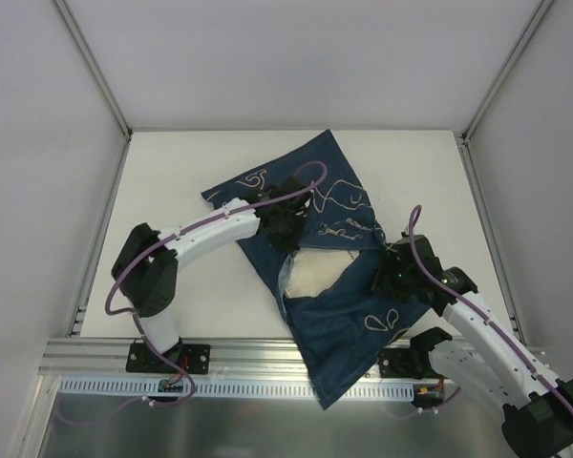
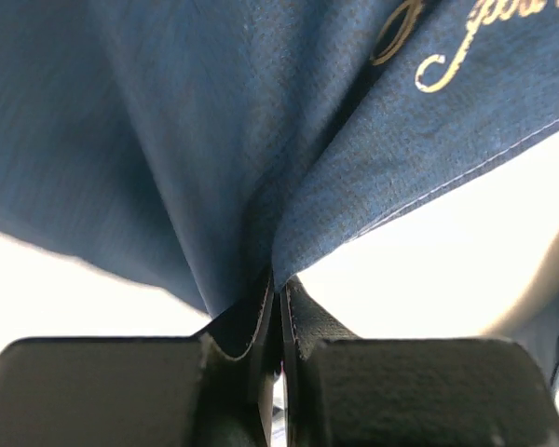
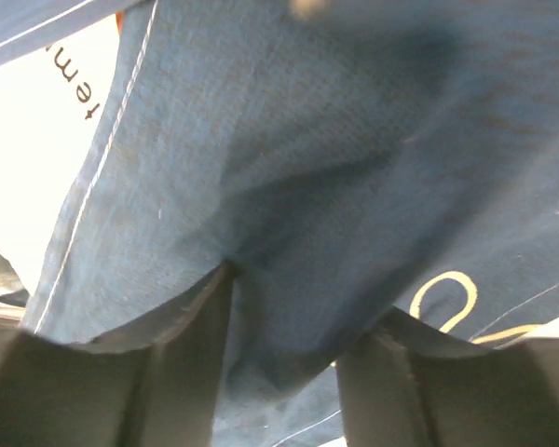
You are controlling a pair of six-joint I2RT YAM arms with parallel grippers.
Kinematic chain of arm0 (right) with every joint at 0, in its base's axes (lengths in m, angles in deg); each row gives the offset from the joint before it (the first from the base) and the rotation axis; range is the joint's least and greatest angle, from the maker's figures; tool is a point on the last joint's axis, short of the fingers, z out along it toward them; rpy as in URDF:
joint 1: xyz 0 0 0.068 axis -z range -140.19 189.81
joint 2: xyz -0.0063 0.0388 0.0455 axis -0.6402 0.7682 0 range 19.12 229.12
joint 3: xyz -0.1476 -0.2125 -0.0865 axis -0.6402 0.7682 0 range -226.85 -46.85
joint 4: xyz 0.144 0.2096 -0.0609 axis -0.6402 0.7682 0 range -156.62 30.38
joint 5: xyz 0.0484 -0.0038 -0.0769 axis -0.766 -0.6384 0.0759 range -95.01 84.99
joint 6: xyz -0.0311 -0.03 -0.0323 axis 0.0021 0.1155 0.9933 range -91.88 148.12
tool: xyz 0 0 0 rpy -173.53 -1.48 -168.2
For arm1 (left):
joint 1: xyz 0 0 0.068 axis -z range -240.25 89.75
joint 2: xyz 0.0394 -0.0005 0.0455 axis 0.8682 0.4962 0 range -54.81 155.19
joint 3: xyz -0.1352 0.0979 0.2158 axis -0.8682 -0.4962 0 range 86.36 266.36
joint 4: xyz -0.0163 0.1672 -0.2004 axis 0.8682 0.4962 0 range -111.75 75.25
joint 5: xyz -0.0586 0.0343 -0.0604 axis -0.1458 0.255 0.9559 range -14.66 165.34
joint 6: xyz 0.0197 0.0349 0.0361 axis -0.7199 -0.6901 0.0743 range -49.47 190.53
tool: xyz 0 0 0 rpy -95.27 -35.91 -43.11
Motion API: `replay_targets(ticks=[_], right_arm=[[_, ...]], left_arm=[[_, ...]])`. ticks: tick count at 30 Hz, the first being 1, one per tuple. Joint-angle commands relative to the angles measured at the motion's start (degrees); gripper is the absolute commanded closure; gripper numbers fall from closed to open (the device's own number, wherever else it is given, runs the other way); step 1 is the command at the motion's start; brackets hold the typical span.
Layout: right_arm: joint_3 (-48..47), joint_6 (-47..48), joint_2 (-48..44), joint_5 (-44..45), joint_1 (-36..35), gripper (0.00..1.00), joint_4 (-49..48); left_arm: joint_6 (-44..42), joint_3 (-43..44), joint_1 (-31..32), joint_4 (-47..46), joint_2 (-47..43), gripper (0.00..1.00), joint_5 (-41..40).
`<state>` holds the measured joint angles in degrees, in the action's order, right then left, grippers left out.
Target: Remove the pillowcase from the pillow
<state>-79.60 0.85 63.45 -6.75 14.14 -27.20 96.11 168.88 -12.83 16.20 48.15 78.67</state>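
The navy pillowcase [image 1: 349, 315] lies diagonally across the table, and its lower corner hangs over the near rail. The cream pillow [image 1: 315, 272] shows through a gap in the middle of it. My left gripper [image 1: 286, 224] sits on the upper part of the cover. In the left wrist view it [image 2: 278, 284] is shut on a pinched fold of pillowcase [image 2: 214, 140]. My right gripper [image 1: 396, 277] rests on the cover's right side. Its fingers [image 3: 196, 354] stand apart with a bulge of pillowcase [image 3: 307, 140] between them, around the gripper [image 3: 298, 307]. A strip of pillow [image 3: 37, 112] with dark lettering shows at upper left.
The white table [image 1: 172, 191] is walled by white panels at the back and on both sides. A metal rail [image 1: 258, 358] runs along the near edge by both arm bases. The left arm's purple cable [image 1: 306, 176] loops over the fabric.
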Motion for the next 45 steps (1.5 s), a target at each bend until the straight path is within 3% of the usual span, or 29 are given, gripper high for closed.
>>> replay_targets(ticks=[1,4,6,13,20,21,24,25,26,30,38,42,45], right_arm=[[-0.5,-1.2,0.8,1.4,-1.0,0.62,-3.2],[-1.6,0.5,0.9,5.3,-1.0,0.89,-2.0],[-2.5,1.2,1.3,6.5,-0.9,0.99,-1.8],[-13.4,7.3,10.1,14.0,-0.4,0.99,-2.2],[-17.6,11.7,17.2,15.6,1.9,0.99,-2.9],[-16.4,12.7,17.7,15.6,2.5,0.72,-2.8],[-15.8,14.4,17.6,13.8,3.7,0.09,-0.5],[-16.1,14.3,16.5,12.5,3.4,0.04,0.6],[-16.5,14.3,15.5,12.1,3.0,0.0,0.7],[-20.2,14.4,12.5,15.8,-5.3,0.04,0.5],[-28.6,15.0,22.7,20.0,-18.0,0.04,1.8],[-28.9,16.1,28.6,20.3,-18.7,0.04,0.7],[-27.2,16.8,32.6,19.1,-15.0,0.02,0.5]], left_arm=[[5.8,-7.3,-2.1,0.9,-14.1,1.0,-2.9],[8.6,-13.3,-3.8,0.9,-20.3,1.0,-2.9],[11.0,-16.6,-4.1,0.9,-26.5,1.0,-3.0],[17.2,-22.9,-4.2,0.9,-42.3,1.0,-4.7],[19.1,-23.5,-4.1,0.9,-39.2,1.0,-3.4],[19.4,-23.8,-4.1,0.8,-38.7,1.0,-1.8],[19.4,-24.2,-4.0,0.5,-37.1,1.0,0.2],[19.2,-24.4,-4.0,0.4,-37.0,1.0,0.4],[19.2,-24.5,-4.0,0.3,-37.0,1.0,0.4],[19.0,-24.9,-4.0,-0.5,-37.0,1.0,0.8],[19.9,-25.6,-3.9,-1.7,-36.3,1.0,1.3],[19.6,-25.3,-3.9,-1.8,-36.0,1.0,1.6],[18.8,-25.0,-3.7,-2.0,-36.5,1.0,2.3]])
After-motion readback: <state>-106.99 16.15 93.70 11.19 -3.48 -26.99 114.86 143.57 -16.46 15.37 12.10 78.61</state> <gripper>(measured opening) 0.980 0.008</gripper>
